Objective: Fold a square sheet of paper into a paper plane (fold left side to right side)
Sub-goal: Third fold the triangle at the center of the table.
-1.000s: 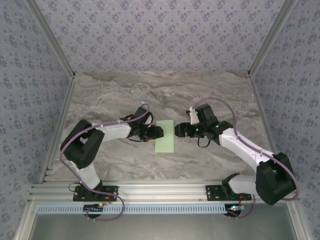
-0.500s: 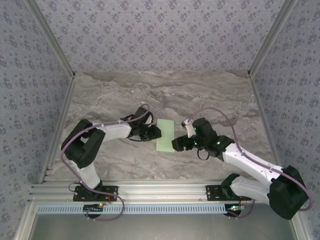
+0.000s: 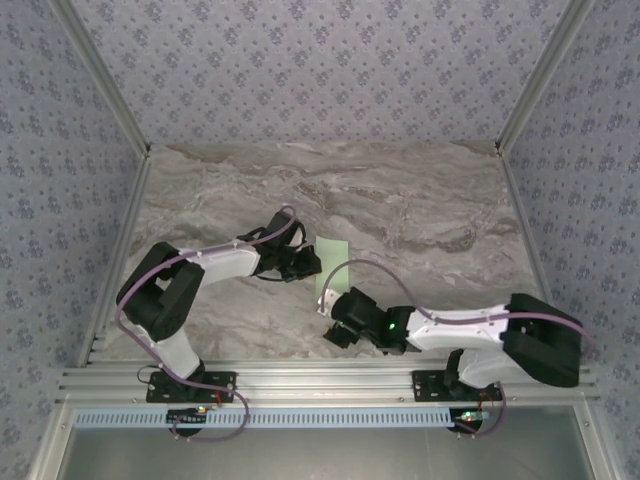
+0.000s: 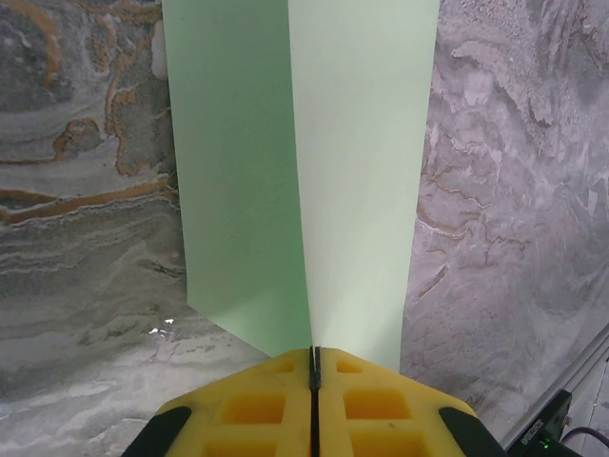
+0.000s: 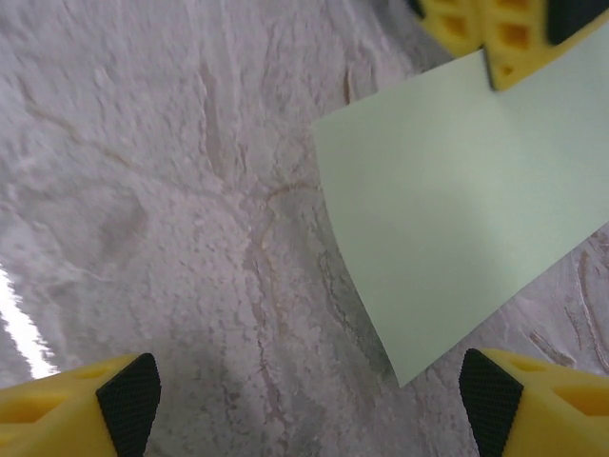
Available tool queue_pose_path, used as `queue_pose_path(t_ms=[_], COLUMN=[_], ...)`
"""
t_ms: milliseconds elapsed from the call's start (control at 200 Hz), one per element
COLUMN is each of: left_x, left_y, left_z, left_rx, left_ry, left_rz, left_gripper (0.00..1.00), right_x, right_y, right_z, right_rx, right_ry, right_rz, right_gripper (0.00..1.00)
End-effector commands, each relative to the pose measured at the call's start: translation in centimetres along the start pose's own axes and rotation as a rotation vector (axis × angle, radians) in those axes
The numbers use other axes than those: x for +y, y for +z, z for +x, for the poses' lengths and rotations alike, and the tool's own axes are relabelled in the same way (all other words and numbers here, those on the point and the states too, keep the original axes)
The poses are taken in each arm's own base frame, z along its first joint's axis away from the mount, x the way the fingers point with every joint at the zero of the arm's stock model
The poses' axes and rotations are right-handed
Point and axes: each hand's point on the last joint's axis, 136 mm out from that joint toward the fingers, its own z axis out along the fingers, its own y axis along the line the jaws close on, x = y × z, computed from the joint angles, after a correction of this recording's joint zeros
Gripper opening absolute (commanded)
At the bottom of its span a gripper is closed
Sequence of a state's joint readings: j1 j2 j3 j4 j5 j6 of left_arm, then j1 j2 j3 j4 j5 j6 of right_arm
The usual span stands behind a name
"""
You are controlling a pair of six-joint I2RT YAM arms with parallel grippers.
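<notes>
Patterned grey-blue walls (image 3: 320,70) enclose a marble table (image 3: 430,200). The square sheet of paper (image 3: 333,258) lies straight on the table with no tray or box under it, and it looks already doubled into a narrow strip. At the sheet's left edge the left gripper (image 4: 312,381) is pinched tight on the paper, its jaws meeting at the crease, apparently to pin the layers. Just off the sheet's near edge hangs the right gripper (image 5: 309,400), spread wide and holding nothing, probably placed to press the fold flat.
</notes>
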State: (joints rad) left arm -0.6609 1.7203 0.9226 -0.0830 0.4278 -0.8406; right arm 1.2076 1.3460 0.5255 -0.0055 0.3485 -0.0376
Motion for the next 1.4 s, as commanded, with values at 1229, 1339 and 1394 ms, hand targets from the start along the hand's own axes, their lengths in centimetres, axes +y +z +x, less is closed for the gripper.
queue_pose_path(t_ms=[1229,1339,1394], left_x=[-0.1,-1.2,-2.1], left_y=[-4.7,-5.4,-4.9], left_z=[-1.6,-2.2,-2.5], left_rx=[-0.039,-0.05,-0.035], left_ry=[0.05,0.082,0.095], left_rz=[0.015,0.046,0.077], left_gripper=[0.37,0.27,0.23], right_x=[-0.9,-1.3,-1.4], right_y=[2.3,2.5,2.5], right_z=[-1.9,-1.6,-1.7], right_rx=[-0.047,-0.046,-0.05], right_ry=[0.072,0.129,0.153], right_rz=[-0.129,-0.155,-0.171], right_gripper=[0.0,0.0,0.0])
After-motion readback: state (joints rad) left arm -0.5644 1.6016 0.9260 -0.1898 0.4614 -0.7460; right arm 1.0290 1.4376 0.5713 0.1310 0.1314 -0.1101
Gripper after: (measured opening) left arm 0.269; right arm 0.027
